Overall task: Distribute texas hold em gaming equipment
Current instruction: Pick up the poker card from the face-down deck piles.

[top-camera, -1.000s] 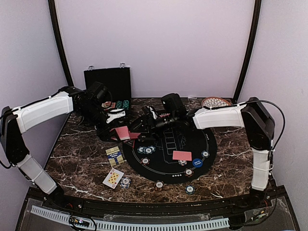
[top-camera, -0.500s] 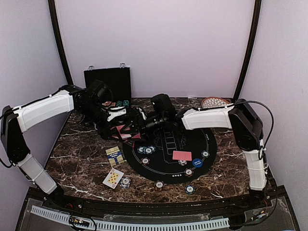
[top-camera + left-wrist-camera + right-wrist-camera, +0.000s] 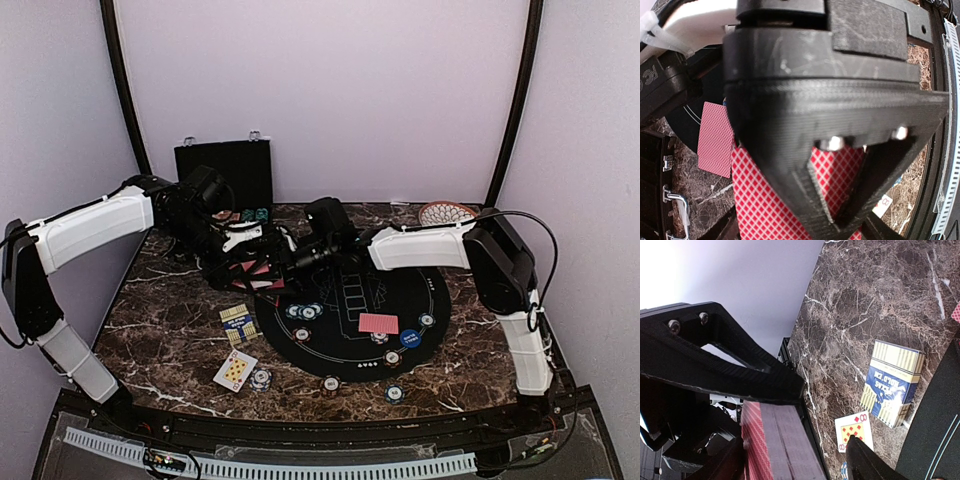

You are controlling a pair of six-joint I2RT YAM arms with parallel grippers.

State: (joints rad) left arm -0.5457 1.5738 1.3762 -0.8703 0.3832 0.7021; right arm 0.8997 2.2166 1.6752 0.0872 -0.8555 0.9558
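- Left gripper [image 3: 243,262]: clamped on a deck of red-backed cards [image 3: 765,200], which is held above the marble just off the far-left edge of the round black mat [image 3: 425,290].
- Right gripper [image 3: 826,412]: jaws spread, with the deck's end set between them and the lower finger clear of it.
- Face-down card [image 3: 378,323], blue button disc [image 3: 409,338], striped chips [image 3: 305,311]: laid on the mat.
- Eight of diamonds [image 3: 235,370], card box [image 3: 238,322]: laid left of the mat.
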